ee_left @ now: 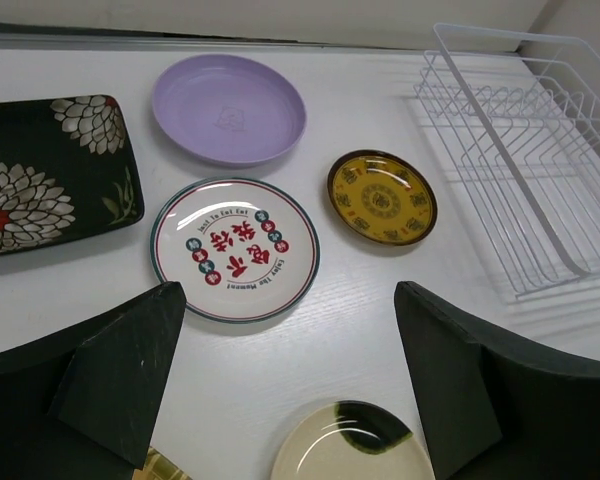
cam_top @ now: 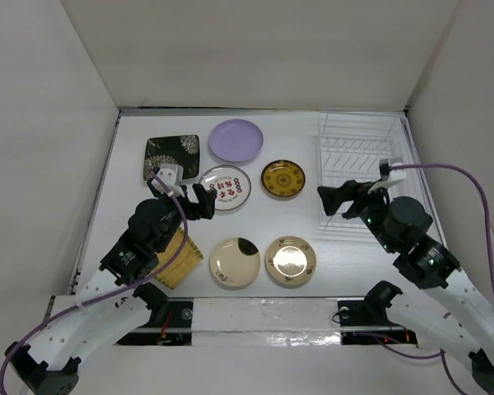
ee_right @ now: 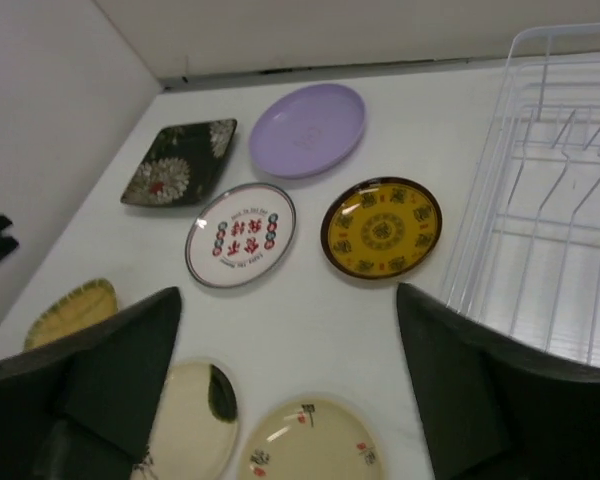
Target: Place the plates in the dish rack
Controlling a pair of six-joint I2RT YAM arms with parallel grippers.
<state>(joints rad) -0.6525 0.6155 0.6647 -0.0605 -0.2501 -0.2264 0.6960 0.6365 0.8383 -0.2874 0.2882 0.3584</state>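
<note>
**White rack at far right, seven plates flat on the table**

The left gripper [cam_top: 199,201] hangs with its jaws wide and holds nothing, at the near-left edge of the white plate with red marks [cam_top: 226,188]. Far-left of that plate lies the black floral square plate [cam_top: 172,155]. The round lilac plate [cam_top: 236,140] is beyond it, and the brown-gold plate [cam_top: 283,178] is to its right. Near of these, the cream plate with black patch [cam_top: 235,263] sits just beside the glossy tan plate [cam_top: 291,261]. The yellow woven square plate [cam_top: 179,259] is partly hidden under the left arm. The right gripper [cam_top: 335,201] is also spread wide and holds nothing. It hovers at the near-left corner of the dish rack [cam_top: 358,160], pointing left.
</note>
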